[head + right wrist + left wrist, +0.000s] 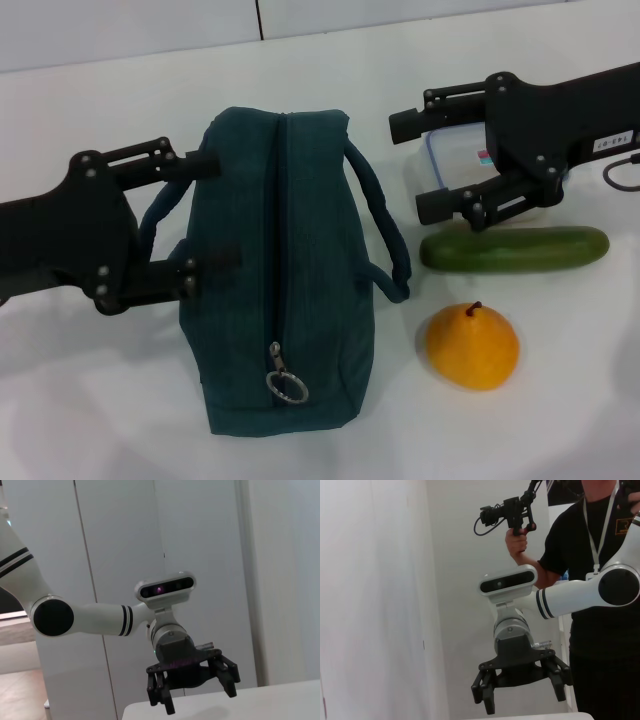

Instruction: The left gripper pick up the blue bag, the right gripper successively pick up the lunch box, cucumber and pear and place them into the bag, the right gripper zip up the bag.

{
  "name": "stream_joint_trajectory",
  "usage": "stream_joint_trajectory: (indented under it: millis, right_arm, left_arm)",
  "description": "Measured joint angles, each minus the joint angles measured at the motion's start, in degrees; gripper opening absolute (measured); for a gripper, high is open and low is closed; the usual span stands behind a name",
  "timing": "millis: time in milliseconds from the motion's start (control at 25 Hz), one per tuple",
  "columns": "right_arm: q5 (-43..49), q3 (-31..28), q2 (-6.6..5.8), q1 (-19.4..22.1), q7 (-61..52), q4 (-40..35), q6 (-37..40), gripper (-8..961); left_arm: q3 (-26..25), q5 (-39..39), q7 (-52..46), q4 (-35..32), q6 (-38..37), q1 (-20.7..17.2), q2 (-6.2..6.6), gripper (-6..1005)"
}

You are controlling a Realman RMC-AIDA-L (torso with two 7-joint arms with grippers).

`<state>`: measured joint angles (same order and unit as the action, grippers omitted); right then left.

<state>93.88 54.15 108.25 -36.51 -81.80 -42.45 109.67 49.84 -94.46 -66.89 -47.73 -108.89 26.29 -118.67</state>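
Right gripper (412,165) hides lunch box (455,158) (partly)

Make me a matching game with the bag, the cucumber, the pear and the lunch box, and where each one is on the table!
Things:
1. blue bag
2. cucumber
3. pear
4. lunch box

Places or states:
A. under the open right gripper
B. nearest the robot, orange with a small stem
C. lying flat between the lunch box and the pear
D. zipped shut, beside the open left gripper

Pairs: 1-D, 2-C, 3-B, 4-A
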Motion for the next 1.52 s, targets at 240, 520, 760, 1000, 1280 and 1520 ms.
stream_joint_trajectory:
  millis: [240,520,760,1000,1280,1520]
  right_arm:
    - [0.42,0.01,0.17,-0.02,-0.02,-0.62,0.11,836]
    - [0.77,0.07,0.31,-0.05,-0.03,-0.87,-0.04,834]
    - [0.78,-0.33,0.39,-0.06,-0.14,-1.06,-0.11,832]
    - [0.74,-0.54,0.28,0.2,-0.76,-1.27,-0.61,831]
    - [0.77,-0.63,0.22,0.33,-1.33,-1.28,-0.94,828]
    - [0.82,-0.61,0.36,0.46,-1.35,-1.28,-0.99,827]
  left_arm:
    - [0.19,-0.19,0.06,0.0,-0.04,-0.01,0.11,751]
    - [-0.06,-0.68,0.23,0.0,0.03,-0.05,0.05,751]
    - [-2.33,0.32,-10.48,-5.2,0.69,-0.03,-0.48,752]
    - [-1.42,-4.65,-32.63,-17.86,5.62,-0.41,-0.81,753]
    - [1.7,-9.3,-51.14,-22.23,6.13,1.06,-0.81,755]
    - [4.38,-10.86,-56.78,-22.3,8.46,1.49,-0.77,755]
